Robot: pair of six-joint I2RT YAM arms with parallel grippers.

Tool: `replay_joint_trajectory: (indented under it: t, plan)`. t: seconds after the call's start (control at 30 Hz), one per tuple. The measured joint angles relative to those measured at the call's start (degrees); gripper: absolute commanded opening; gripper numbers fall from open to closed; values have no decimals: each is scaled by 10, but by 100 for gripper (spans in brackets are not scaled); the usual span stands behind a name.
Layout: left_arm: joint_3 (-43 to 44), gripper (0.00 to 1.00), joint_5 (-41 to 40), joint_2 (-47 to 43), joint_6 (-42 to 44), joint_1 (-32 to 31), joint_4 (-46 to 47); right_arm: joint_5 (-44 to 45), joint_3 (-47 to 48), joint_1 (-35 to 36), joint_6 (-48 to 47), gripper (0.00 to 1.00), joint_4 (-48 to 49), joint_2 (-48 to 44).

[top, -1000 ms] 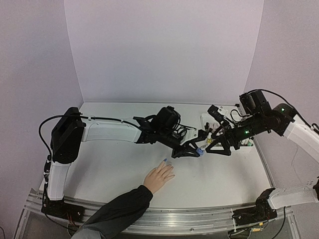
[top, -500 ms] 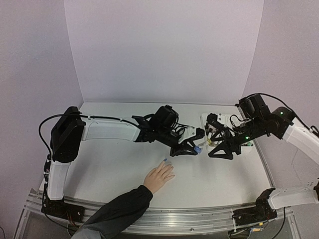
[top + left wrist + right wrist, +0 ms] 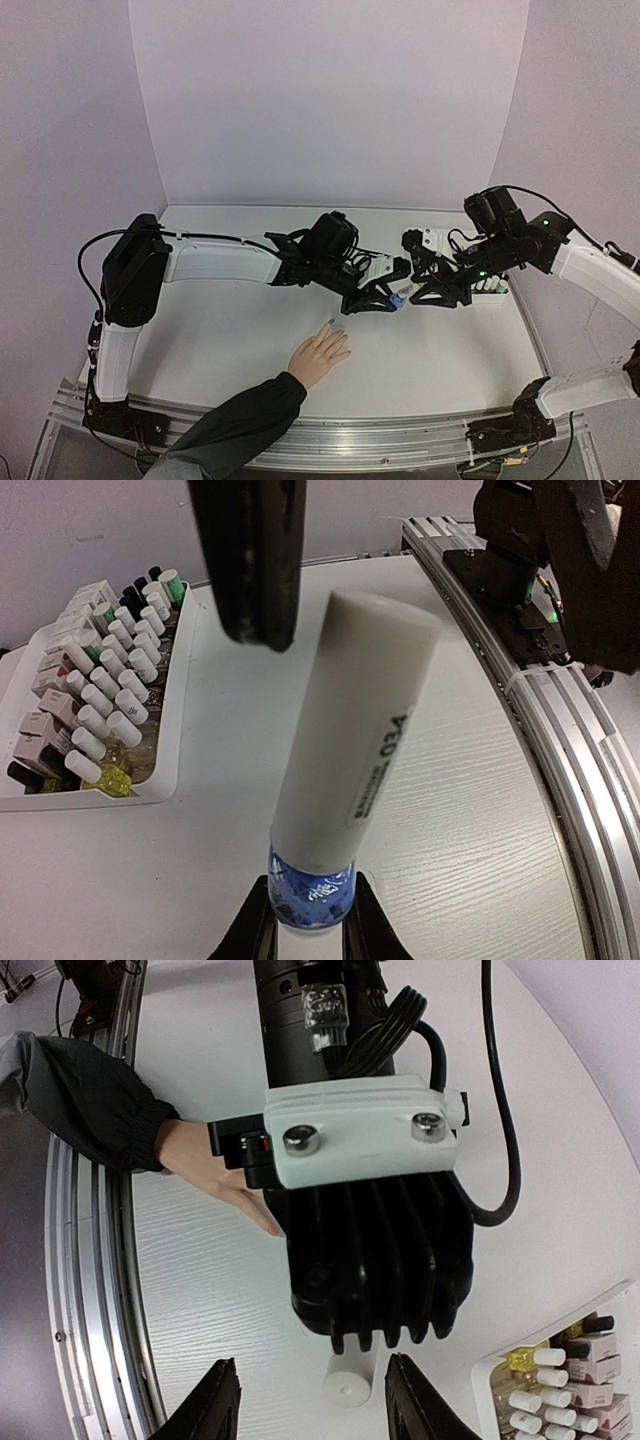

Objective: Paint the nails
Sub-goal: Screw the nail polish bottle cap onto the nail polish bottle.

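The left fingers point(image 3: 256, 935) are clamped tight on the blue glass base of a nail polish bottle point(image 3: 308, 888). They hold it above the middle of the white worktop point(image 3: 240, 330), with its long white cap point(image 3: 355, 730) pointing toward the right arm. The right fingers point(image 3: 218, 1405) stand partly open, one on each side of that cap. A gap shows on both sides in the right wrist view, so they hold nothing. In the left wrist view one right finger hangs just above and to the left of the cap's end, and the other is well off to the right. The nails point(image 3: 330, 322) belong to a human hand point(image 3: 320, 355) lying flat on the worktop near the front rail, below and to the left of the bottle and well apart from it, with a dark sleeve point(image 3: 235, 420) running back over the rail. The outstretched fingertip shows blue from above; the other nails are too small to tell. A white tray point(image 3: 170, 770) packed with small polish bottles sits on the worktop's right side, behind the right arm.
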Motion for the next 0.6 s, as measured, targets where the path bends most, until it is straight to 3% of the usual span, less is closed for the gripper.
replay_joint_trajectory:
  t: [0.6]
  plan:
    - [0, 0, 4, 0, -2, 0, -9, 28, -18, 0, 9, 33, 19, -12]
